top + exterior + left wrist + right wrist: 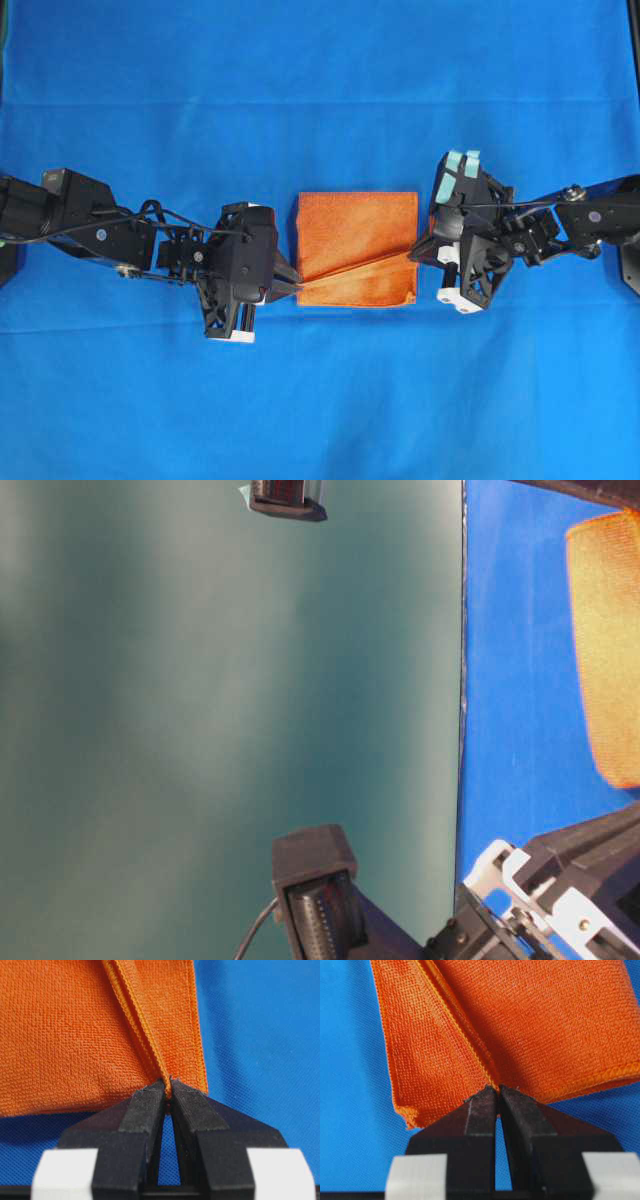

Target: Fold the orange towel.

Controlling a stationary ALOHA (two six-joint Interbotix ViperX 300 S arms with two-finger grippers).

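Note:
The orange towel (357, 247) lies mid-table on the blue cloth, folded into a smaller rectangle. A raised hem edge runs diagonally across it from left to right. My left gripper (296, 287) is shut on that hem at the towel's left side; the left wrist view shows the hem (168, 1085) pinched between the black fingertips. My right gripper (418, 250) is shut on the towel's right side; the right wrist view shows the fold (497, 1086) pinched at the tips. The towel also shows at the right edge of the table-level view (608, 640).
The blue cloth surface (320, 90) covers the whole table around the towel. Both arms reach in from the left and right edges. The table-level view shows mostly a grey-green wall (200, 700) and a black arm part (315, 890) in the foreground.

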